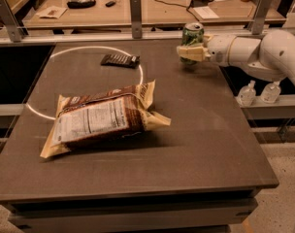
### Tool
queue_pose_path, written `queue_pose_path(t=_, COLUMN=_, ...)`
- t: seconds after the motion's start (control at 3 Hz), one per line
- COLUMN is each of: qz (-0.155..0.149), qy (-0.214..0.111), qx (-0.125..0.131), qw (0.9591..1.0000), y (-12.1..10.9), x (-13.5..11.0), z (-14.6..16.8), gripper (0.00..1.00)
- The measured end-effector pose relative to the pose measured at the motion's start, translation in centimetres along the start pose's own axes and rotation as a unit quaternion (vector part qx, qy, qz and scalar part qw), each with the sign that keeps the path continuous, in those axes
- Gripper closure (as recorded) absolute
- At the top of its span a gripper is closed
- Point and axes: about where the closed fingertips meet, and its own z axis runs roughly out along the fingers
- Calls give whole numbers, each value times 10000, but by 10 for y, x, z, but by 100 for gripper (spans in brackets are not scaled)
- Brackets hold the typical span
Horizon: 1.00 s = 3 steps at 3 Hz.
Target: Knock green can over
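Note:
The green can (192,34) is held upright just above the far right edge of the dark table (201,130), its silver top showing. My gripper (191,53) comes in from the right on a white arm (254,52). Its cream tip lies across the lower front of the can and covers that part. The gripper is holding the can.
A large brown snack bag (101,118) lies flat at the table's middle left. A small dark bar (119,59) lies at the back beside a white ring marking (94,49). Two clear bottles (258,92) stand on a ledge to the right. A rail and a cluttered bench run behind.

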Motion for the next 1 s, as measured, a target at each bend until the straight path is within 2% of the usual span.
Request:
queue_pose_path(t=0.33, qz=-32, qy=-131, qx=-269, qw=9995, y=27, x=-20, z=-36, gripper=100)
queue_pose_path(t=0.67, qz=-102, qy=-318, qx=-871, qw=9956, y=61, x=-22, z=-53, gripper=100)
queue_pose_path(t=1.0, qz=-590, qy=-553, qx=-1660, qw=9828, y=95, x=-29, z=-62, gripper=100)
